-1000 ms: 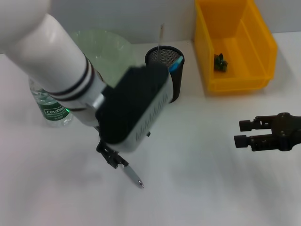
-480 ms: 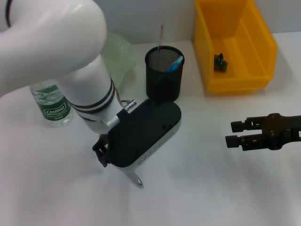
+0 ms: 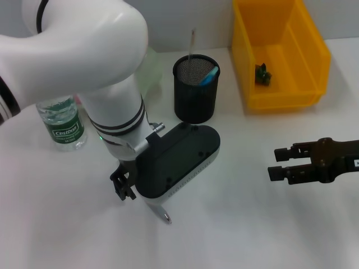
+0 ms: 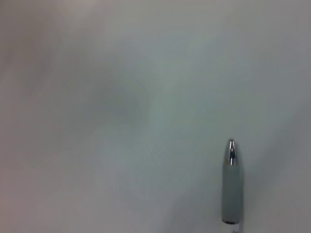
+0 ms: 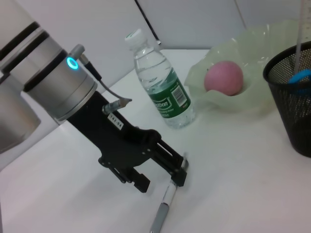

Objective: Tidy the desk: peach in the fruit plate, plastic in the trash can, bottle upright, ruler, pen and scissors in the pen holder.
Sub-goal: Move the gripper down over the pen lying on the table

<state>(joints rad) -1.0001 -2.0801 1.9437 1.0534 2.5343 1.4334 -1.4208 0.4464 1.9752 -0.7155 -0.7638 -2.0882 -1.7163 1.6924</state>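
Pen (image 5: 164,208) lies flat on the desk beneath the open left gripper (image 5: 171,180), not yet held; right gripper (image 3: 282,163) idles open.

My head camera looked down on the desk (image 3: 252,224). My left wrist camera sat very close above the pen (image 4: 232,182), perhaps near its tip; my right wrist camera viewed it sidelong.
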